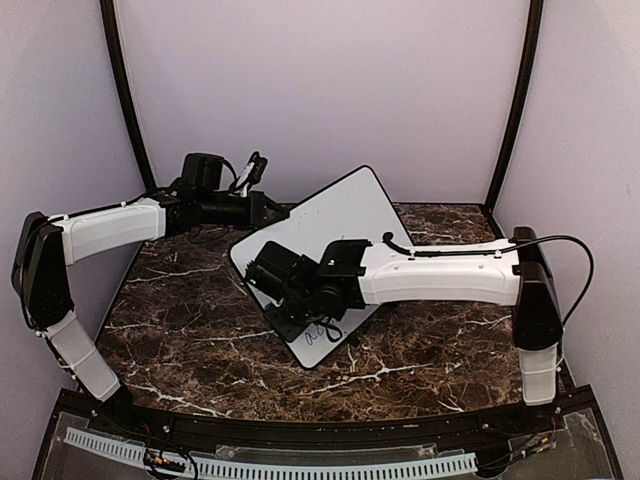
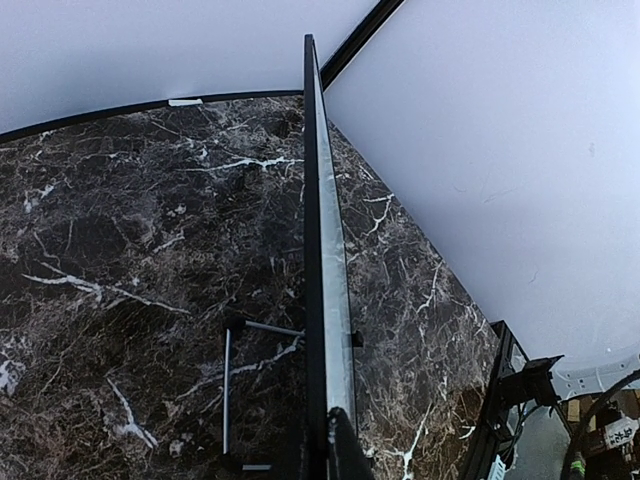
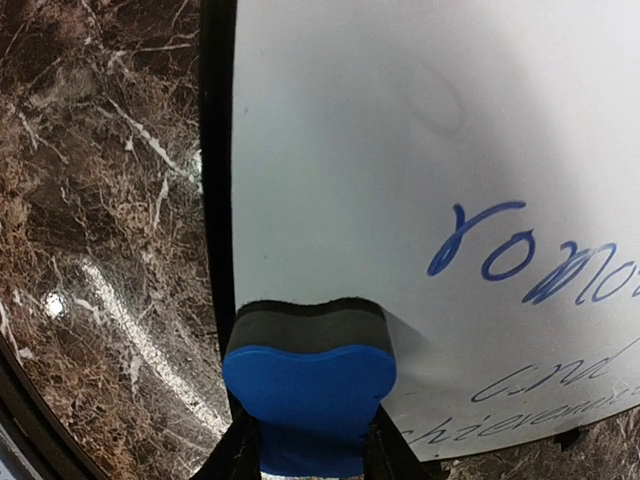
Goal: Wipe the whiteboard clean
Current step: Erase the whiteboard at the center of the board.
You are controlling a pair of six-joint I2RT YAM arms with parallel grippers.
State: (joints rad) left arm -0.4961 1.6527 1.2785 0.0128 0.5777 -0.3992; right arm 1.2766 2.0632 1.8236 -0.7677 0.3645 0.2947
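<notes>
1. The whiteboard [image 1: 345,215] is mid-desk, toward the back edge. It's turned diamond-wise and tilted up, with a glossy white face, thin black frame, rounded corners and blue handwriting [image 3: 520,250].
2. The left end effector [image 1: 272,212] is pinched tight on the board's left edge.
3. The right end effector [image 3: 310,450] squeezes a blue foam eraser [image 3: 310,385], its dark felt side facing the board near the frame.
4. The desk [image 1: 200,300] is dark brown marble-look with white veins.

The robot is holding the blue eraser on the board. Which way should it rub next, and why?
Probably slide the blue eraser sideways across the whiteboard toward the handwriting. The right gripper holds it against a blank patch near the board's edge. The words beside it are not wiped yet, and the left gripper pinches the board's rim.
</notes>
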